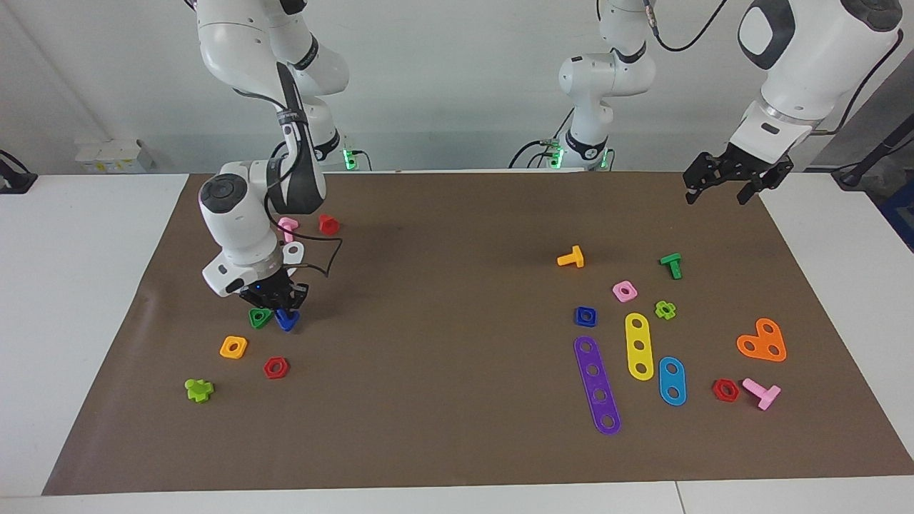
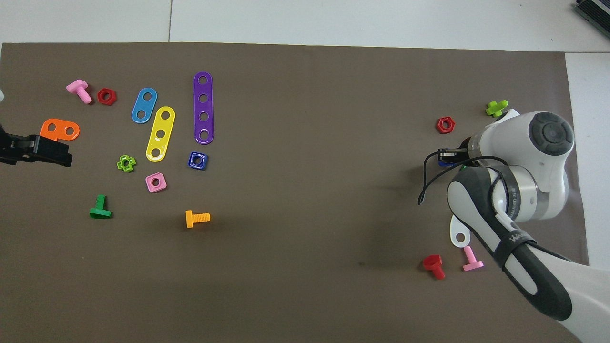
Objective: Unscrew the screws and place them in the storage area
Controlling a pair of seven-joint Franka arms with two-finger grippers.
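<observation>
The dark-blue triangular nut point(image 1: 287, 320) is at the mat toward the right arm's end, touching the green triangular nut point(image 1: 259, 318). My right gripper point(image 1: 277, 300) is low, right on top of the blue nut; whether it grips the nut does not show. In the overhead view the right gripper point(image 2: 449, 155) hides most of the blue nut point(image 2: 442, 163). The dark-blue square nut point(image 1: 585, 315) point(image 2: 198, 160) lies apart on the mat toward the left arm's end, beside the purple strip point(image 1: 597, 385). My left gripper point(image 1: 717, 194) point(image 2: 35, 150) waits open and empty, raised over the mat's edge.
Around the right gripper lie an orange nut point(image 1: 233, 347), a red hex nut point(image 1: 275, 368), a lime cross piece point(image 1: 198, 390), a pink bolt point(image 1: 288, 227) and a red bolt point(image 1: 328, 224). Toward the left arm's end lie yellow point(image 1: 639, 346) and blue point(image 1: 672, 380) strips, a pink nut point(image 1: 624, 290) and more bolts.
</observation>
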